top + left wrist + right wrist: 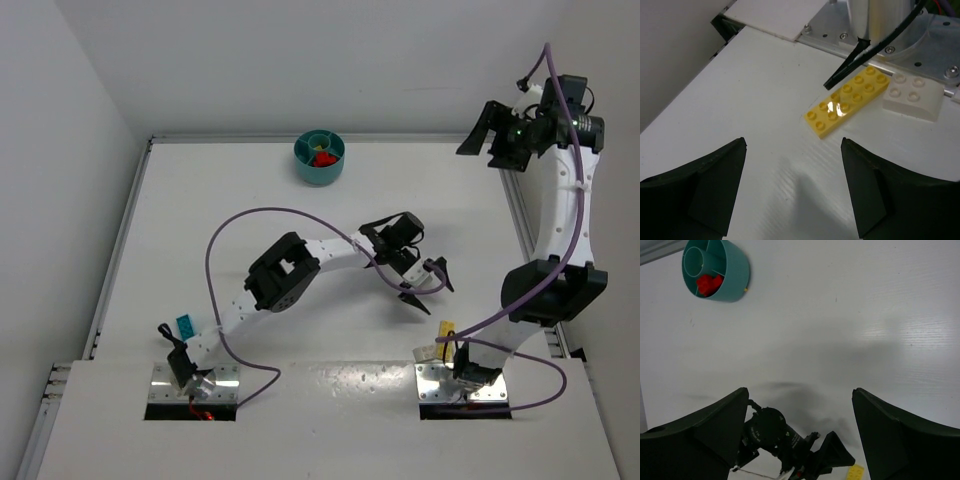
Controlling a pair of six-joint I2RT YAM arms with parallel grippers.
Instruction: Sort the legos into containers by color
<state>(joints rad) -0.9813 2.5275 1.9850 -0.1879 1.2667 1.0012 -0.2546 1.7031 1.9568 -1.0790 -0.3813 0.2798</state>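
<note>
The left gripper (793, 147) hangs low over the white desk (250, 190), out in front of the right arm's base, with its two dark fingers spread wide and nothing between them. Just ahead of it, in the wrist view, lies a yellow lego (847, 102), a long flat plate with two rows of studs, resting flat on the desk and turned at a slant. A thin black cable (850, 65) comes down over the far end of that plate. Just beside the same end sits a pale lego (912, 97), a small four-stud piece with a rounded edge, close against the metal base plate (920, 47) of the right arm; whether it touches the yellow plate I cannot tell

The right gripper (800, 392) is raised high at the far right edge of the desk, and its fingers also stand wide apart, holding nothing. Its camera looks down across the bare desk toward the left arm

The round teal bowl (320, 177) stands near the far edge of the desk, well apart from both grippers. Inner walls around a small central ring split it into compartments, and red legos (322, 158) lie together in one of them; the other compartments that show appear to hold nothing

A teal lego (185, 325) lies on the desk at the near left, just beside the left arm's base and well apart from the bowl
</note>
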